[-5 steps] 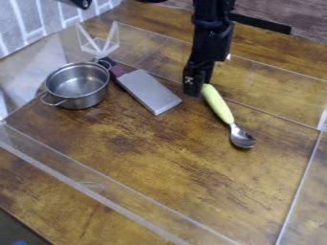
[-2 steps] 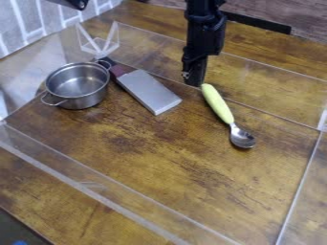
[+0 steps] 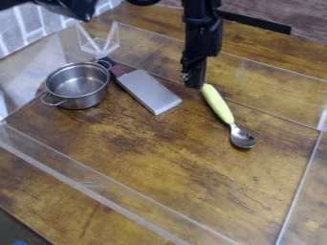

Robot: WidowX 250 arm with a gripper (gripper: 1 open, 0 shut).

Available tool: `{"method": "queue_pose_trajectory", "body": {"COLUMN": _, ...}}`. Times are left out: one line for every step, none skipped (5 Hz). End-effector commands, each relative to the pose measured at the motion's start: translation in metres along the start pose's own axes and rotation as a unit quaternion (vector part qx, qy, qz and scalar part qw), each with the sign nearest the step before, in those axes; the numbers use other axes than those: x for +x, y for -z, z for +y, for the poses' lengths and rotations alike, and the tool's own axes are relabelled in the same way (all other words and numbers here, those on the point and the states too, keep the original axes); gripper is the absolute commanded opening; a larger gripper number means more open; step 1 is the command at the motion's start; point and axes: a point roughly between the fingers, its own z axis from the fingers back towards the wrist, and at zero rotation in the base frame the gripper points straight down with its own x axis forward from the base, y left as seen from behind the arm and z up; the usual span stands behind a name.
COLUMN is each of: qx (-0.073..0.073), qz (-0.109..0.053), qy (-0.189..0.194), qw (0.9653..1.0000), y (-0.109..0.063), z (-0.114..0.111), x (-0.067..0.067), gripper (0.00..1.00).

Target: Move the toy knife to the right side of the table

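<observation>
- nearest us, the spoon (image 3: 224, 113) lies flat on the table (image 3: 153, 172), silver tip toward us, yellow-green handle running up and back.
- just beyond the handle end, our gripper (image 3: 190, 80) hangs closed, holding nothing.

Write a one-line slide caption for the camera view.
Robot arm's gripper, jaws shut, poised at the handle end of the spoon on the table, beside a pot and grey slab.
</observation>
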Motion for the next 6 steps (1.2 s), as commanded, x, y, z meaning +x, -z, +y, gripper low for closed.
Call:
{"method": "queue_pose_trajectory", "body": {"qx": 0.022, "qz": -0.020, "qy": -0.008, "qw": 0.9995, "y": -0.0306, "z": 0.0057, "x": -0.0077, "gripper": 0.00}}
{"method": "queue_pose_trajectory", "body": {"qx": 0.012, "qz": -0.031, "qy": -0.007, "qw": 0.9994, "y": -0.0321, "z": 0.0051, "x": -0.0064, "gripper": 0.00}}
{"method": "queue_pose_trajectory", "body": {"qx": -0.003, "qz": -0.040, "qy": -0.002, "qw": 0.9992, "y": -0.0305, "z": 0.0050, "x": -0.0048, "gripper": 1.00}}
{"method": "queue_pose_trajectory", "body": {"qx": -0.015, "qz": -0.048, "qy": -0.002, "qw": 0.9987, "y": -0.0318, "z": 0.0044, "x": -0.0042, "gripper": 0.00}}
{"method": "queue_pose_trajectory", "body": {"qx": -0.028, "qz": -0.053, "qy": -0.001, "qw": 0.9982, "y": -0.0325, "z": 0.0047, "x": -0.0051, "gripper": 0.00}}
{"method": "queue_pose_trajectory", "body": {"qx": -0.040, "qz": -0.061, "qy": -0.001, "qw": 0.9973, "y": -0.0327, "z": 0.0043, "x": -0.0051, "gripper": 0.00}}
